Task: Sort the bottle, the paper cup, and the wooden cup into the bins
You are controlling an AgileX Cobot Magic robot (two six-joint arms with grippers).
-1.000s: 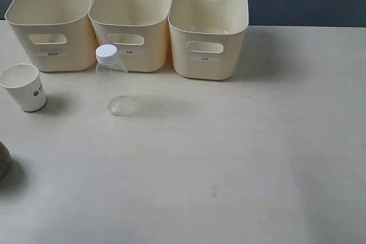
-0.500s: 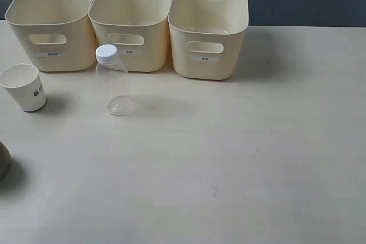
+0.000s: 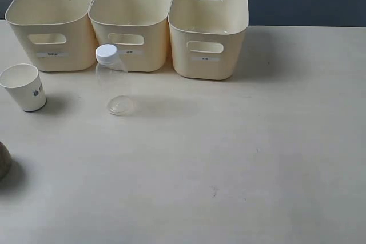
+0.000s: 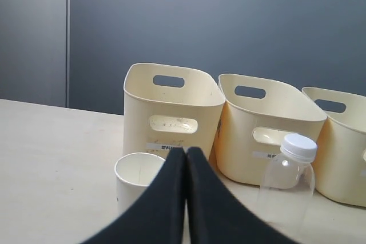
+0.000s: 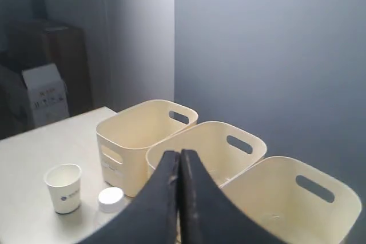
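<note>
Sorting has not begun: both the left claw (image 4: 186, 151) and right claw (image 5: 179, 155) are pressed together and empty, while the bottle (image 3: 112, 80) stands on the desk (image 3: 240, 158) at six o'clock of the middle bin (image 3: 131, 21), so the next move likely calls for opening a claw around it.

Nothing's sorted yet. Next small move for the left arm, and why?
Probably open the left tool and ease it toward the paper cup: the tool is shut and empty, the cup stands upright just ahead of it, and the bottle is off to one side.

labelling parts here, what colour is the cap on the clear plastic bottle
White: the screw cap on the small clear plastic bottle, clearest in the exterior view.
</note>
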